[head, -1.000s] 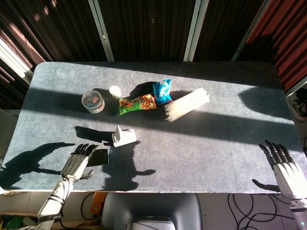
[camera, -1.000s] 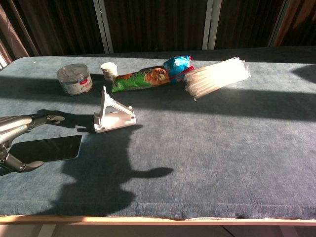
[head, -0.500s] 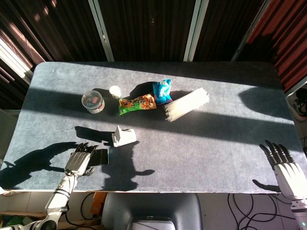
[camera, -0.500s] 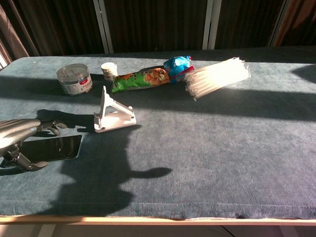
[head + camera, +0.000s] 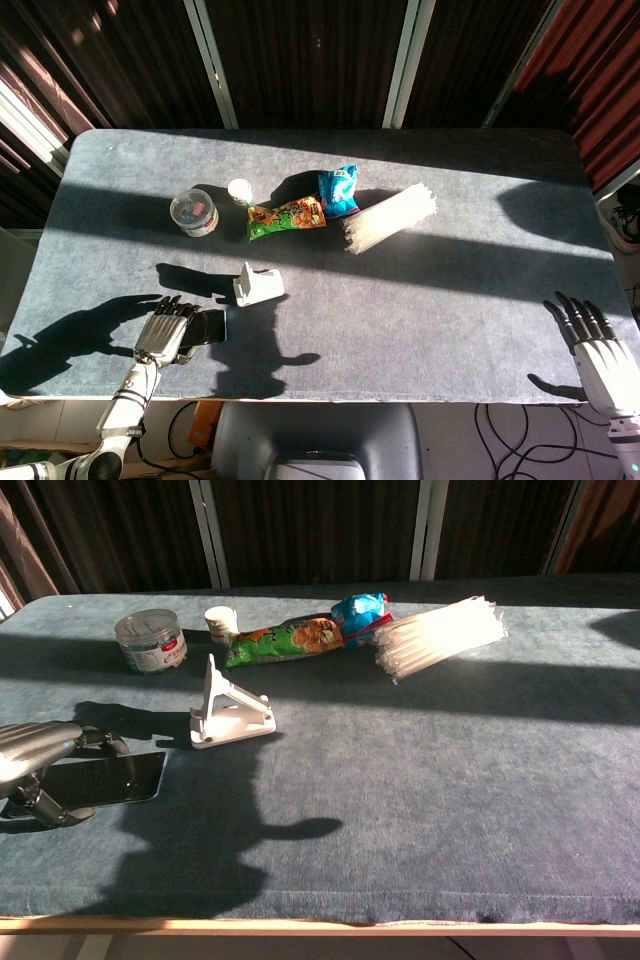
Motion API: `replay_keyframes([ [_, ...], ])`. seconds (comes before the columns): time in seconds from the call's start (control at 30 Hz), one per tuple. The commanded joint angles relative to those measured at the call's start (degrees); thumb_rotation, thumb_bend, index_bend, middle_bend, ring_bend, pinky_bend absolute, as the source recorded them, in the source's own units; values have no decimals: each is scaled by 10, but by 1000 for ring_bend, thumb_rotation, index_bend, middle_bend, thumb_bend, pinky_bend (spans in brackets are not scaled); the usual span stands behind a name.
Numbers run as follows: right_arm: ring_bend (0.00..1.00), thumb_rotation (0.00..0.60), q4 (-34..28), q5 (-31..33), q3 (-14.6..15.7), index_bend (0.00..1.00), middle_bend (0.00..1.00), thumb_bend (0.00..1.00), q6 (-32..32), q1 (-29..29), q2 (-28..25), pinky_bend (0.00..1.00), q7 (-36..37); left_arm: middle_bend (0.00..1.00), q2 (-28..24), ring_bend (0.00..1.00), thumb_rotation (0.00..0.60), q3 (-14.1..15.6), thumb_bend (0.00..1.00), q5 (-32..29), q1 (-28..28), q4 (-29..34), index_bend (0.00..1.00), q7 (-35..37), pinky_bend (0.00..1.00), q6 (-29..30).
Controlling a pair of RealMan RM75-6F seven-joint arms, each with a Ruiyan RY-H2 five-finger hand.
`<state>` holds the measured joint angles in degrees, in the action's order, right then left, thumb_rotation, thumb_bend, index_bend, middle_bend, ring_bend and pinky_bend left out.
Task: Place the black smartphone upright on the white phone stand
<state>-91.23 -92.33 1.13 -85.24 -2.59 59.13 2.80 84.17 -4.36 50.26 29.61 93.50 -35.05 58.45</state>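
My left hand (image 5: 166, 333) has settled lower over the phone (image 5: 105, 780), fingers now curling around its near end, so the grab's starting. Phone's still flat, just left of the stand (image 5: 228, 710). Right hand (image 5: 598, 352) idles far right, fingers spread, empty.

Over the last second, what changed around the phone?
The left hand came down and curled over the phone's left end; whether it grips is unclear. The phone, stand and right hand stayed put.
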Motion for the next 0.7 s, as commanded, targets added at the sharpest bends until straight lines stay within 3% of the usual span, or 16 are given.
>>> replay_keyframes([
  [0.03, 0, 600, 0, 0, 0, 0, 0, 180, 0, 0, 0, 0, 0, 304, 1, 66, 600, 1, 301, -13, 6, 0, 245, -9, 0, 4],
  [0.2, 0, 600, 0, 1, -1, 0, 0, 179, 1, 0, 0, 0, 0, 424, 0, 154, 600, 2, 302, -39, 15, -1, 318, -19, 0, 2],
  [0.57, 0, 600, 0, 0, 0, 0, 0, 180, 1, 0, 1, 0, -1, 520, -2, 214, 600, 5, 302, -105, 41, -14, 332, -32, 0, -22],
  [0.7, 0, 600, -1, 0, 0, 0, 0, 179, 1, 0, 1, 0, -2, 622, -3, 286, 600, 7, 302, -123, 49, -18, 375, -32, 0, -28],
])
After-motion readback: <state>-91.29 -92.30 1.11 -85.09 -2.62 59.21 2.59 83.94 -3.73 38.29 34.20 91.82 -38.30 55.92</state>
